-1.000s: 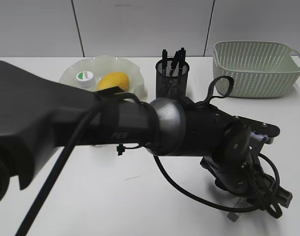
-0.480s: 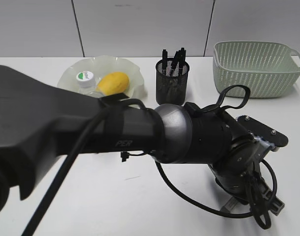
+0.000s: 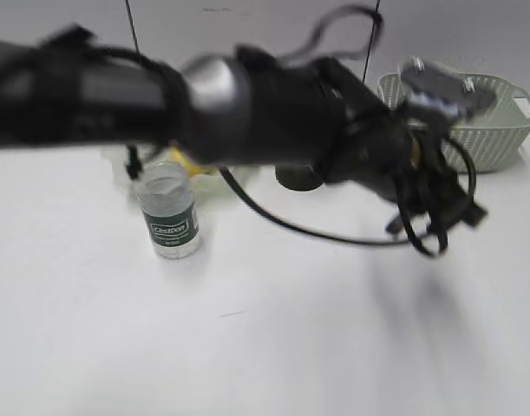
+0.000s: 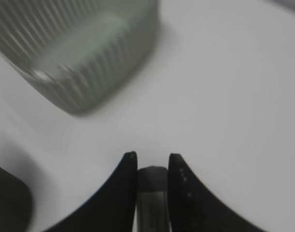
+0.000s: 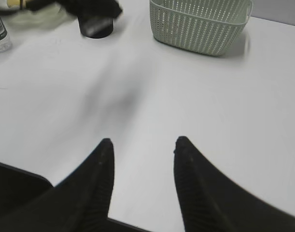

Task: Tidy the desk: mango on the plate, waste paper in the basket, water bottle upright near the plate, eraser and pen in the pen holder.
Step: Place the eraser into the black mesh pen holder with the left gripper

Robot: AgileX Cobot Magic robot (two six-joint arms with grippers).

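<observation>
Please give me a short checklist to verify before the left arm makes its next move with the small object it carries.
1. Left end effector closed on a small dark grey block: ok in the left wrist view. Whether it is the eraser: cannot tell, the picture is blurred.
2. Pen holder free to receive it: cannot tell; the left arm covers most of it in the exterior view.
3. Basket apart from the arm's path: not ok, the arm is passing right in front of it.
4. Water bottle upright near the plate: ok.
5. Right end effector open, empty, over bare desk: ok.
</observation>
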